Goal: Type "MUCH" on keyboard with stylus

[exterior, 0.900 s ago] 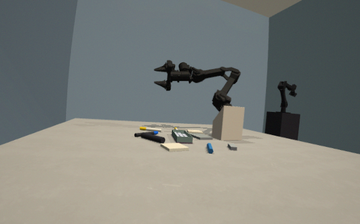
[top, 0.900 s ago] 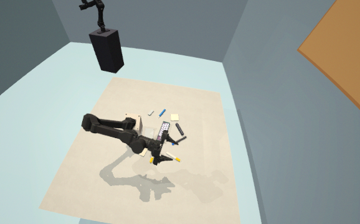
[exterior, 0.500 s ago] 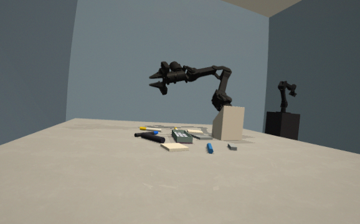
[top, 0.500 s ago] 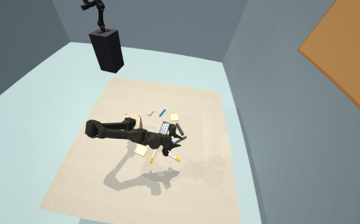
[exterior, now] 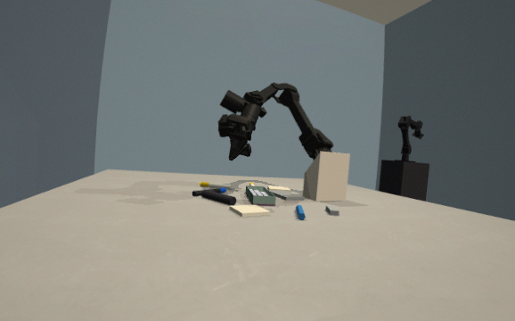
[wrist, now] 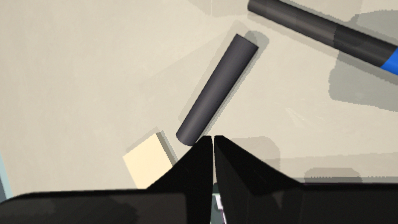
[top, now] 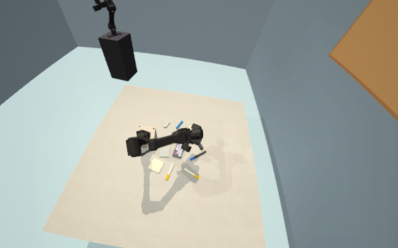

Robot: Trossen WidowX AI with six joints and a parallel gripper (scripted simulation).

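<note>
So, closest to the tabletop edge by the exterior camera there's a grey eraser, a blue pen and a cream pad. The pad's right beside the stylus, so watch for a snag there.

I'm reading the plain dark rod as the stylus. It lies flat, inward from that edge, next to the keyboard, probably so the trip to the keys is short.

The tool is up above it, tips pressed together on nothing, so imo it has to spread before going down.

Farther in, a blue-capped marker could crowd a finger. Yellow-ended marker past that, toward the far edge, seems harmless.
</note>
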